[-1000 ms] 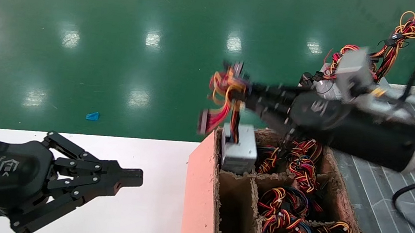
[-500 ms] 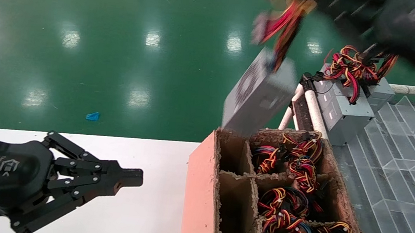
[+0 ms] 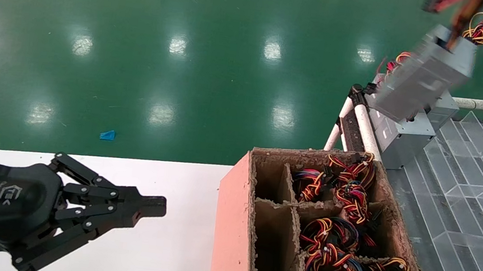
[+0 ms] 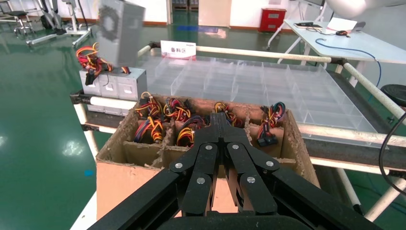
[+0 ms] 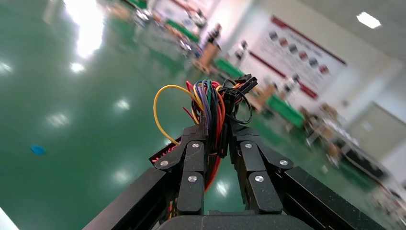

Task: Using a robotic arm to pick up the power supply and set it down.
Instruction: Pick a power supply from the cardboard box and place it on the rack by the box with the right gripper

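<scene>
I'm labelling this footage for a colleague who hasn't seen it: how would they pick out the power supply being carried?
Start at the brown cardboard box of wire bundles, then look beyond it to the grey boxes on the rail. The power supply is the grey metal box in the air above them, tilted, hanging by its wires from the right gripper.

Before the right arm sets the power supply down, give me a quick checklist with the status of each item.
1. Right gripper shut on the wire bundle: ok.
2. Power supply clear of the carton: ok.
3. Supply hanging level: not ok, tilted.
4. Landing spot free beside the grey boxes: cannot tell.
5. Left gripper out of the way over the table: ok.
</scene>
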### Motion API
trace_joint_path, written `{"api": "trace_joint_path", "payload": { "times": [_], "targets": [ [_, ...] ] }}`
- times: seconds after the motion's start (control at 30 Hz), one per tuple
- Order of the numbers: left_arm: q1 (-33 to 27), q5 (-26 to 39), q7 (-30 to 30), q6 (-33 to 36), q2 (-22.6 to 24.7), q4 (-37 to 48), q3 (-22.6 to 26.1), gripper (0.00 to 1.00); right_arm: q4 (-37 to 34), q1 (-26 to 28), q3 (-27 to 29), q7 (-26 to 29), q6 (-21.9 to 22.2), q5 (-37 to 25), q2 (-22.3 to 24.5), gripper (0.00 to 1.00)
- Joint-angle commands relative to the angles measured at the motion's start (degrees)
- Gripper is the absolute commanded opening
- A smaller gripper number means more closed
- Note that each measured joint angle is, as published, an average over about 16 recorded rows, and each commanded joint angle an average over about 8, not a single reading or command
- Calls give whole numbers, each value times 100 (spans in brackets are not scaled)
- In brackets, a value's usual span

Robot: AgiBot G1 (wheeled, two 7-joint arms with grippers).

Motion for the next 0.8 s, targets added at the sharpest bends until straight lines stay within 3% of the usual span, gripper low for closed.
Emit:
{"api": "trace_joint_path", "payload": {
  "times": [0.03,0.37,0.8],
  "targets": [
    [0,0,0,0,0,0,0,0,-34,-183,88,32,150,-30,157,0],
    [0,0,0,0,0,0,0,0,-867,-981,477,-354,411,155,286,0],
    [0,0,0,0,0,0,0,0,-1641,-840,582,-923,93,255,195,0]
  ]
}}
